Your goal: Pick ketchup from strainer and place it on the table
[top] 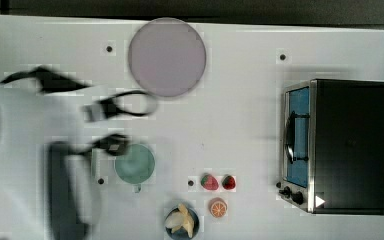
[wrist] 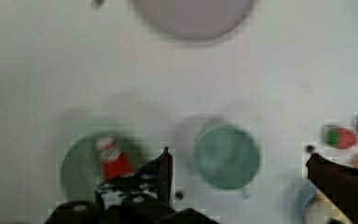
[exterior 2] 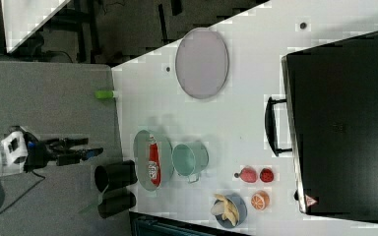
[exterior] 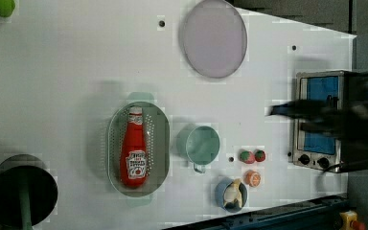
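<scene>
Wide apart, the claw (wrist: 237, 168) has its two dark fingers (wrist: 161, 170) spread in my wrist view, with nothing between them but the green cup (wrist: 227, 156) and bare bench (wrist: 51, 70) well below. From my right view I see the claw (exterior 2: 81, 147) up high, off the bench edge on the right view's left, reaching toward the strainer (exterior 2: 141, 147) but well apart from it.

My ketchup (exterior: 134, 148) lies flat in the strainer (exterior: 112, 143), cap toward the left view's top, label toward the left view's bottom. It fills most of the basin's length. Just beside the strainer on the left view's right stands the cup (exterior: 199, 143), close to it but, I think, not quite touching; the blur makes that hard to call.

Farther along the left view's right I see two strawberries (exterior: 251, 155), an orange half (exterior: 253, 178) and a blue bowl (exterior: 230, 194) with something pale yellow in it. A lilac plate (exterior: 214, 38) sits toward the left view's top, well apart from the strainer. A toaster oven (exterior 2: 342, 123) stands at the right view's right. A dark round pot (exterior: 21, 191) sits at the left view's lower left corner.
</scene>
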`<action>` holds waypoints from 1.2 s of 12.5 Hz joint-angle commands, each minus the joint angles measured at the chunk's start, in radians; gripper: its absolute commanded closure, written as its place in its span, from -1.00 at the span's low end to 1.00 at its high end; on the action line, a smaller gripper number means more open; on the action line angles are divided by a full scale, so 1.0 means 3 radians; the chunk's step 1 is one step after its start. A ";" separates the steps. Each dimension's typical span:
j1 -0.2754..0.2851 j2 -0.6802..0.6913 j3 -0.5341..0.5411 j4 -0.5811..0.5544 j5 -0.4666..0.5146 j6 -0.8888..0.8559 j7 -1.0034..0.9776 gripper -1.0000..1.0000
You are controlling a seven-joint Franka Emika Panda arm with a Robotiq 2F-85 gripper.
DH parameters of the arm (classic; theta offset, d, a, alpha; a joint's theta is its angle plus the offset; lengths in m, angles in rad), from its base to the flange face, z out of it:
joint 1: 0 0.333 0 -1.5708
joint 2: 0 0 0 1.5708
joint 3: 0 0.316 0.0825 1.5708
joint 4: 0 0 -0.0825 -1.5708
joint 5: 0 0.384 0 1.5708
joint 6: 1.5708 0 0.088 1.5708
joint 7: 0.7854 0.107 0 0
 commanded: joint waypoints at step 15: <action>0.0332 0.1498 0.0928 -0.0927 -0.0831 0.2018 0.0909 -1.00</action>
